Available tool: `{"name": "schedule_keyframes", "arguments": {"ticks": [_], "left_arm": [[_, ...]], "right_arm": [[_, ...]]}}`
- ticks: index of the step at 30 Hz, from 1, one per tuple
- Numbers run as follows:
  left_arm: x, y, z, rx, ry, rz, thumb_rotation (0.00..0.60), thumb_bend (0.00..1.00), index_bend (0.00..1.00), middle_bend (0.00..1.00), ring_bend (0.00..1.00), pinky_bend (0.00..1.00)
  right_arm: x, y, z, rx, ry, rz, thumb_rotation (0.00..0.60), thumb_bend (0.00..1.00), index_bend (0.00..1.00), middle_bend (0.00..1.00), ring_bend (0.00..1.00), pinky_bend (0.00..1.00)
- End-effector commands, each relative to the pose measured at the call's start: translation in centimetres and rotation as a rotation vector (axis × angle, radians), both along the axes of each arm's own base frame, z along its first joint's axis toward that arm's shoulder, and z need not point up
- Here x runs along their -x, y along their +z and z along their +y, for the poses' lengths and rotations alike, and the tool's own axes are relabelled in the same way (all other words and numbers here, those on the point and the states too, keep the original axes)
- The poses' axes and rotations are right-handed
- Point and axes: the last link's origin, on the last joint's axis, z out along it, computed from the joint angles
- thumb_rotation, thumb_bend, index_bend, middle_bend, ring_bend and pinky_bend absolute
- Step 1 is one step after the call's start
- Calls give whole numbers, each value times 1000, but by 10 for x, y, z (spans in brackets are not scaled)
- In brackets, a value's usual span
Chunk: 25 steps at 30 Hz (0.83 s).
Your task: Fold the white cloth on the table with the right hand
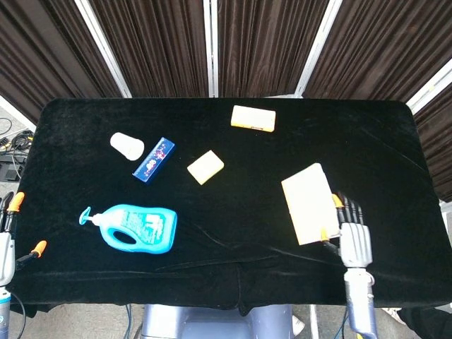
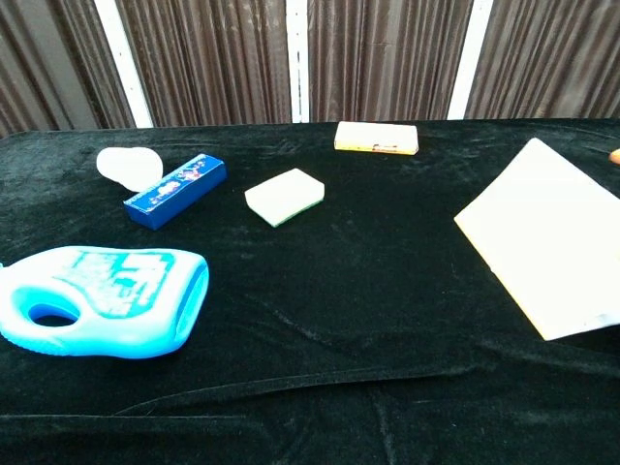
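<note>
While white cloth (image 1: 309,203) lies folded, right hand (image 1: 354,239) touches its right edge, grip indeterminate; left hand (image 1: 6,233) state unclear.

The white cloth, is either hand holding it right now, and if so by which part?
The right hand sits at the near right corner of the white cloth, touching that edge, but whether it grips it cannot be told. The left hand, at the table's left edge, holds nothing visible.
</note>
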Motion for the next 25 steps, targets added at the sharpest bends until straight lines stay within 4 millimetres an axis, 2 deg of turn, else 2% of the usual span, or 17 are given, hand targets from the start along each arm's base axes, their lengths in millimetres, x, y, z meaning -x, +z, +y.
{"name": "schedule_keyframes", "arguments": {"ticks": [1,7,12,16,20,25], "left_arm": [[-1,-1,0,2,-3,0,600,180,0,0,0,0],[-2,0,1,4,-11,-4,600,179,0,0,0,0],[-2,0,1,36,-34,4,600,178,0,0,0,0],[-2,-1,-1,75,-60,31,600,158,0,0,0,0],[-3,-4,-3,116,-101,55,600,142,0,0,0,0],[-6,-6,-5,125,-142,53,600,142,0,0,0,0]], "right_arm": [[4,4,0,14,-2,7,600,282,0,0,0,0],[8,20,0,15,16,25,600,268,0,0,0,0],[11,41,3,-59,74,139,600,186,0,0,0,0],[13,66,12,-148,114,287,600,138,0,0,0,0],[12,95,29,-143,161,359,600,135,0,0,0,0],[18,111,38,-121,174,398,600,136,0,0,0,0]]}}
